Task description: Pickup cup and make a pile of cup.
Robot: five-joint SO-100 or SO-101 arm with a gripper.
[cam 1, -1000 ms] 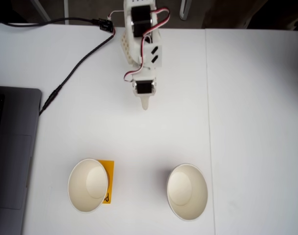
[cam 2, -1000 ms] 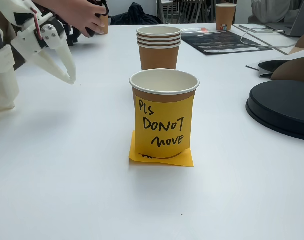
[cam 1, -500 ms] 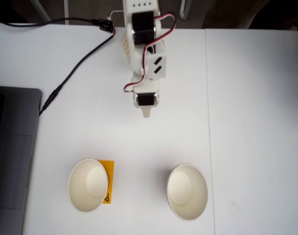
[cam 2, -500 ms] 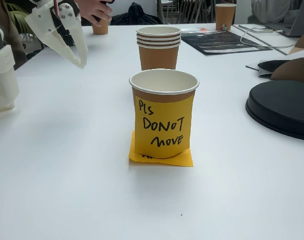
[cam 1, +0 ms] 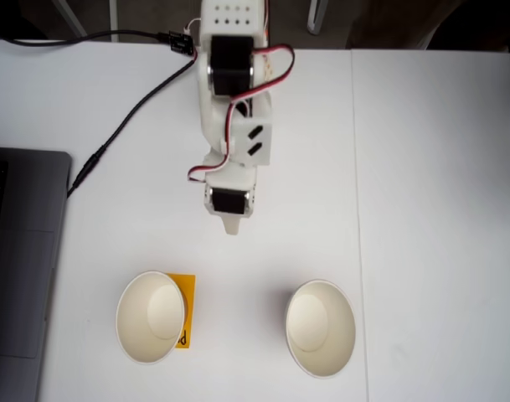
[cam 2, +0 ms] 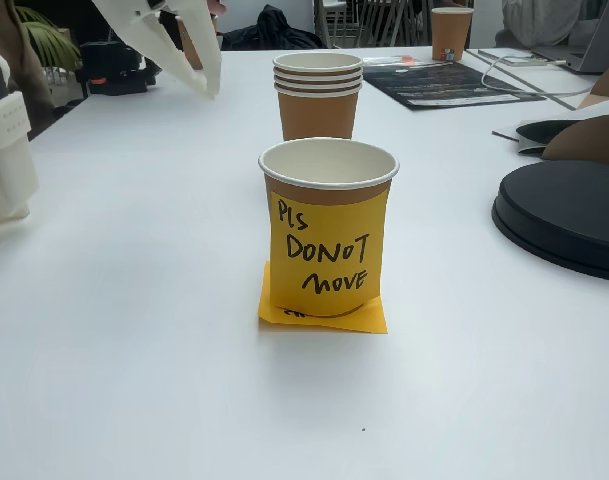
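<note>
The cup (cam 2: 328, 230) stands in the foreground of a fixed view, brown-walled with a white rim and a yellow handwritten label, on a yellow sticky note (cam 2: 324, 315). From above it is the left cup (cam 1: 151, 316), with the note poking out at its right. The pile of cup (cam 2: 318, 95) is several nested cups behind it, seen from above as one cup (cam 1: 321, 327) at the right. My white gripper (cam 1: 229, 226) hangs above the table, short of both cups and nearer the left one. In the side-on fixed view its fingers meet at the tip (cam 2: 212, 90), shut and holding nothing.
A grey laptop (cam 1: 20, 260) lies at the left edge and a black cable (cam 1: 129, 113) runs to the arm's base. A black round object (cam 2: 564, 220), papers (cam 2: 444, 85) and another cup (cam 2: 451, 30) sit farther off. A table seam (cam 1: 355, 167) runs right of the arm.
The arm has reached out towards the cups. The gripper tip has moved down and slightly left in the top-down view, and up and right in the side-on view. Neither cup has moved.
</note>
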